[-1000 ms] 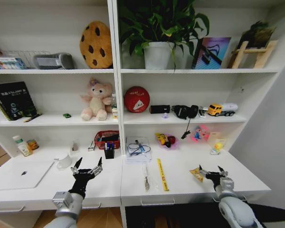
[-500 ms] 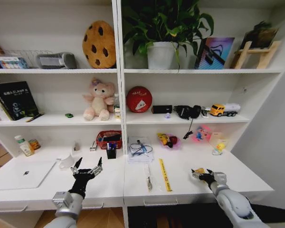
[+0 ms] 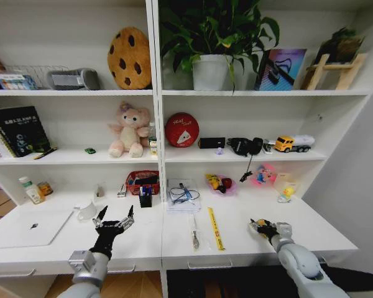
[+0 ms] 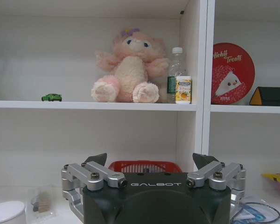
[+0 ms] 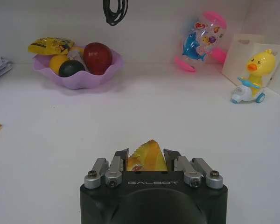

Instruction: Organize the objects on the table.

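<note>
White desk (image 3: 248,239) and white shelves fill the room in front of the robot. Nearest, at the front right of the desk, the right gripper (image 3: 262,227) has its fingers pinched on a small yellow packet (image 5: 146,158), low on the desk top. It looks like the packet is just being picked up, so this job has only begun.

At the front left, the left gripper (image 3: 114,221) hangs over the desk with its fingers spread wide and nothing in them. It seems to be waiting.

Many things are left on the desk. A laptop (image 3: 30,228) lies flat near the left gripper. A yellow ruler (image 3: 215,228) and a wrapped utensil (image 3: 193,231) lie side by side in the middle. Farther back are a white cup (image 3: 85,212), a red basket (image 3: 141,182), a pink bowl (image 5: 76,74) of fruit and a duck toy (image 5: 248,77).

On the shelf above, a green toy car (image 4: 52,97) and a bottle (image 4: 173,74) sit on either side of a pink plush bear (image 4: 129,67). Most of the tidying still looks undone.
</note>
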